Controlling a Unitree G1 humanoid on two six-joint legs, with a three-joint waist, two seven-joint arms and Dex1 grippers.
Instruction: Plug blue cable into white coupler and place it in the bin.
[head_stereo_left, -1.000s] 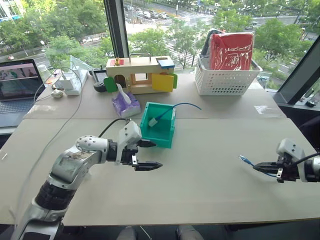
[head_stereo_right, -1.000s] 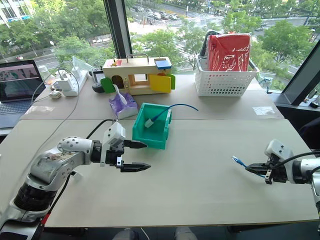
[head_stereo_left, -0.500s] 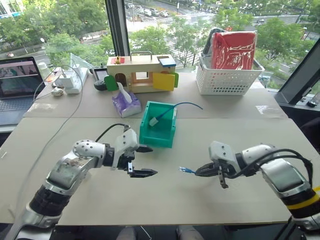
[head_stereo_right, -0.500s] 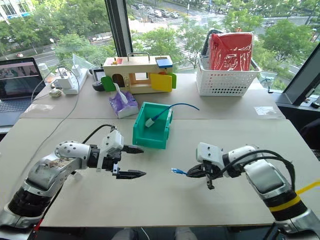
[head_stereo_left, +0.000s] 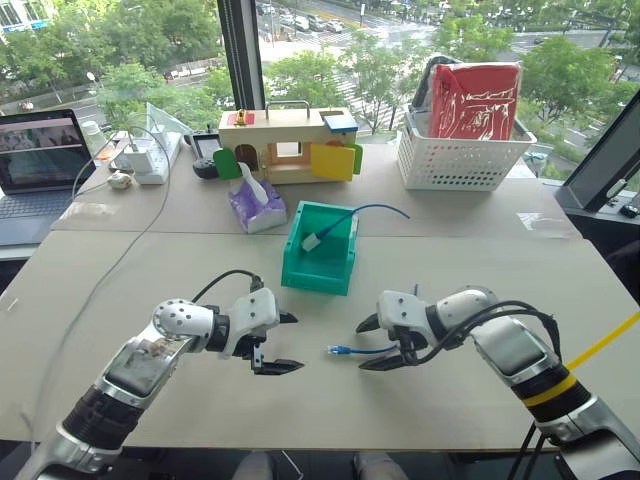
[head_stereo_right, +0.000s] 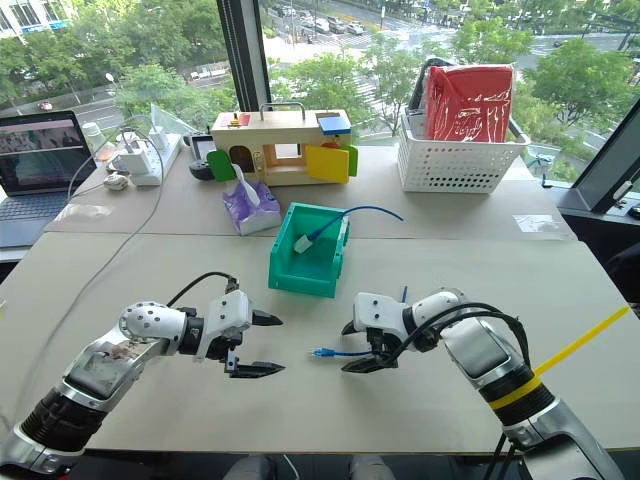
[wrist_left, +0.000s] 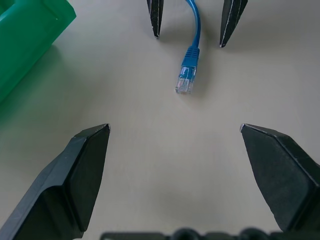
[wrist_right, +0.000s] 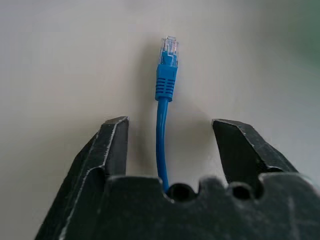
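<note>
Cable lies on the table, plug end pointing toward the left gripper, cord running back between the right gripper's 2 fingers, which stand spread on either side without pinching it. Left gripper also spread wide, empty, facing the plug from near by.

Bin sits just beyond, holding another blue cable ending in a white block. Which piece is the coupler, cannot tell.

Step in hand, as judged: the cable needs regrasping. Best done by closing just behind the plug boot, plug kept level and in line with the socket, so it does not skew.

Surface: plain pale tabletop, matte. Beyond: wooden toy box, white basket, laptop, windows over trees.
</note>
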